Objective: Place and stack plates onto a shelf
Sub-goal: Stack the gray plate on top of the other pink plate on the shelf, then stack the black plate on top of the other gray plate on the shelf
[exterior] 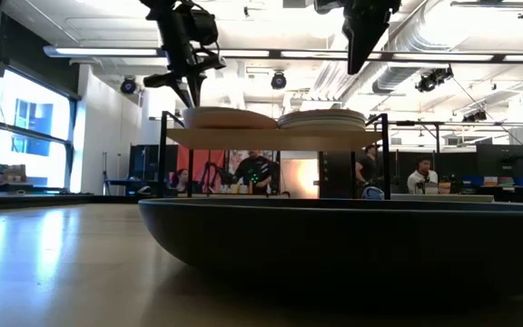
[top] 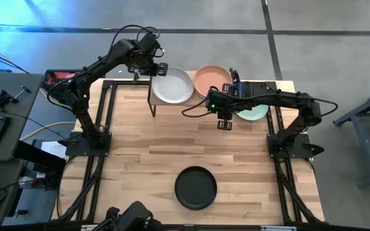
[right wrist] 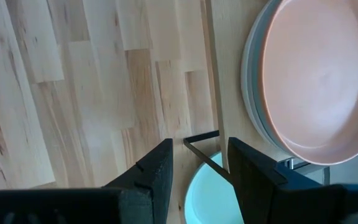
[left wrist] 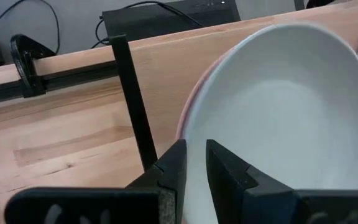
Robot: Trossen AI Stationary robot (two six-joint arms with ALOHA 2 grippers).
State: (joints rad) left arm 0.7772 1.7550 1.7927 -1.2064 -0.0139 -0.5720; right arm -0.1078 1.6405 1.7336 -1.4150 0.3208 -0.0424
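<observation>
The shelf (top: 154, 96) stands at the table's far edge. On its left half a white plate (top: 173, 85) lies on a pink plate (left wrist: 187, 115). On its right half a peach plate (top: 212, 79) tops a stack with a pale grey rim (right wrist: 251, 81). My left gripper (left wrist: 194, 171) is at the white plate's far left rim, slightly open, one finger on each side of the rim. My right gripper (top: 225, 123) hangs open above the table, in front of the shelf's right end. A pale green plate (top: 254, 114) lies on the table there, and a black plate (top: 196, 187) lies near the front edge.
Black clamps and frame rails (top: 105, 115) run along the table's left and right sides. The shelf's thin black legs (left wrist: 135, 106) stand beside my left gripper. Bare wooden tabletop (top: 172, 141) lies between the shelf and the black plate.
</observation>
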